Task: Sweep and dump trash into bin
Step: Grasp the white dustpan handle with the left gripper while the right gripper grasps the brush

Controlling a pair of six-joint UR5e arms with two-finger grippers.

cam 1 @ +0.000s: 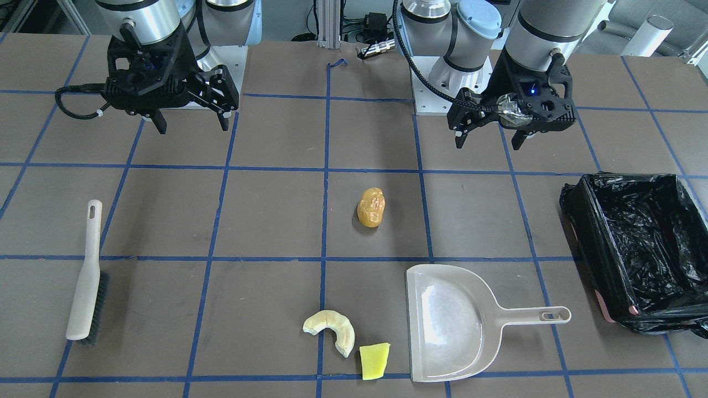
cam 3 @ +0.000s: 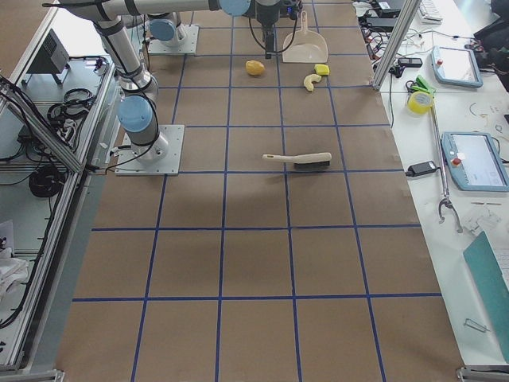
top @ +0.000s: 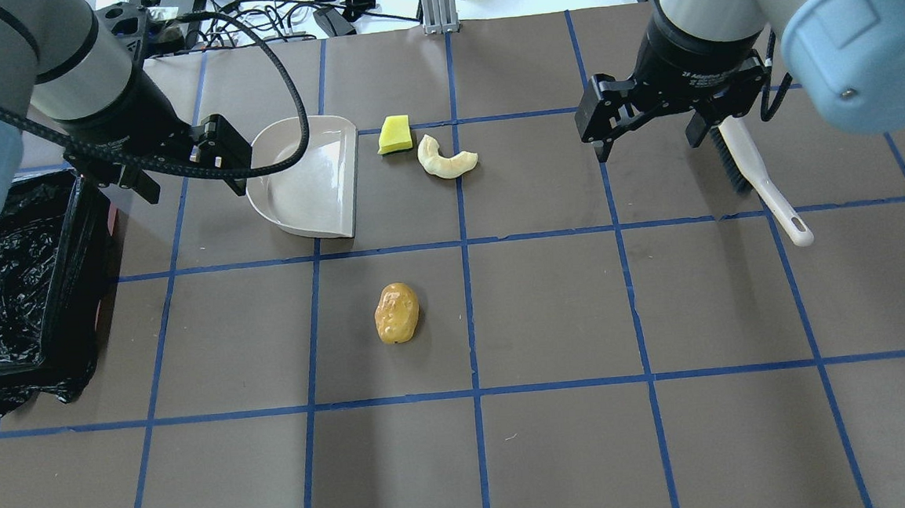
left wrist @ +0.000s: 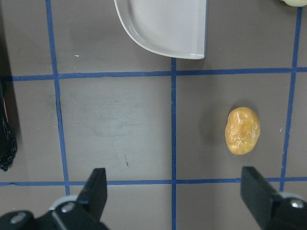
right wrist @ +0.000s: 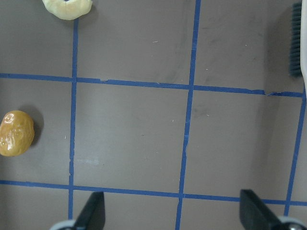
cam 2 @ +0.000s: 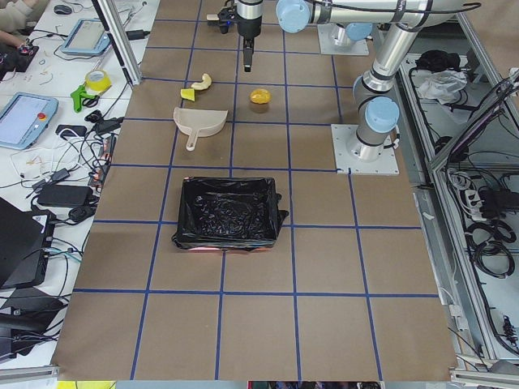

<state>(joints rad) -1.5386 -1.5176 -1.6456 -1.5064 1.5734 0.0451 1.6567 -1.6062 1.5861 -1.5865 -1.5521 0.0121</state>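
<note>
Three pieces of trash lie on the table: an amber-orange blob [cam 1: 371, 207] [top: 397, 312] [left wrist: 243, 130] near the middle, and a cream crescent [cam 1: 333, 327] [top: 447, 160] beside a yellow wedge [cam 1: 374, 360] [top: 395, 134] at the far side. The black-bagged bin [cam 1: 594, 249] [top: 68, 269] stands at my left end. My left gripper [cam 1: 487, 141] [top: 193, 193] hovers open and empty between the bin and the blob. Over the right half, my right gripper [cam 1: 193, 128] [top: 649, 146] is also open and holds nothing.
A beige dustpan [cam 1: 459, 326] [top: 314, 176] lies flat next to the wedge, its handle pointing toward the bin. A beige brush [cam 1: 86, 276] [top: 762, 180] lies on the table at my right. Blue tape lines grid the brown tabletop.
</note>
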